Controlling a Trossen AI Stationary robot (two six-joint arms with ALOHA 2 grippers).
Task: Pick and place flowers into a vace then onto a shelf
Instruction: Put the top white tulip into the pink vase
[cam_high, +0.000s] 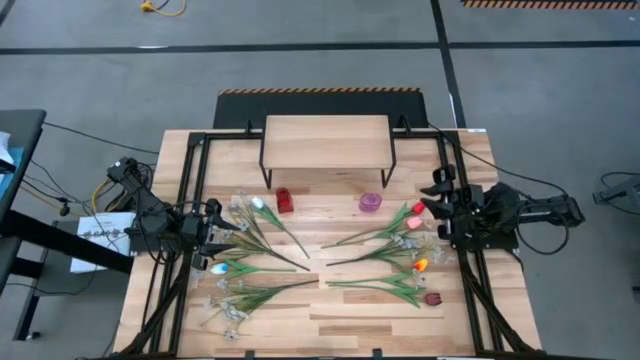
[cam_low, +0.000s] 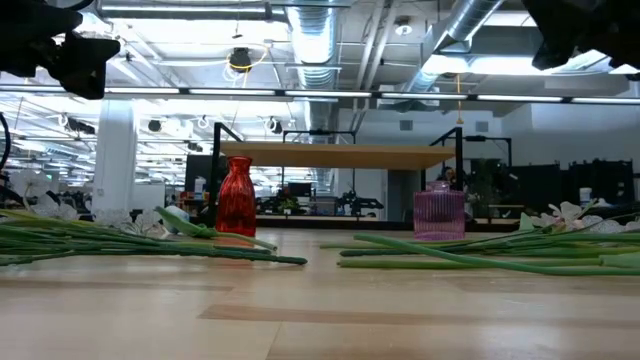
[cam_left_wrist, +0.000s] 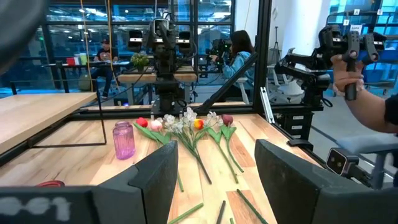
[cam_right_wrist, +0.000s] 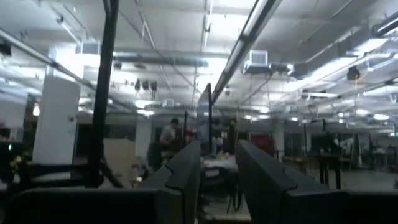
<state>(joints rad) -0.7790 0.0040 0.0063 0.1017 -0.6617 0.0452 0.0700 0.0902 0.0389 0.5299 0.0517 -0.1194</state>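
1. The left gripper hung at the table's left edge, just beside the left flower pile; its fingers stood spread with nothing between them.
2. The left flowers lay flat on the table, none in a vase. Heads sat toward the left, near the gripper, and stems ran rightward to the table's middle, long axes roughly left-right and fanned out.
3. The red vase and the purple vase stood upright and looked empty, in front of the shelf, which had nothing on it.
4. The right flowers mirrored that: tulip heads at the right, stems pointing left, all lying flat.
5. The right gripper sat at the table's right edge, beside those heads; its fingers stood slightly apart, holding nothing.
6. Judged progress: nothing done yet; picking, vase loading and shelf placement all remained.
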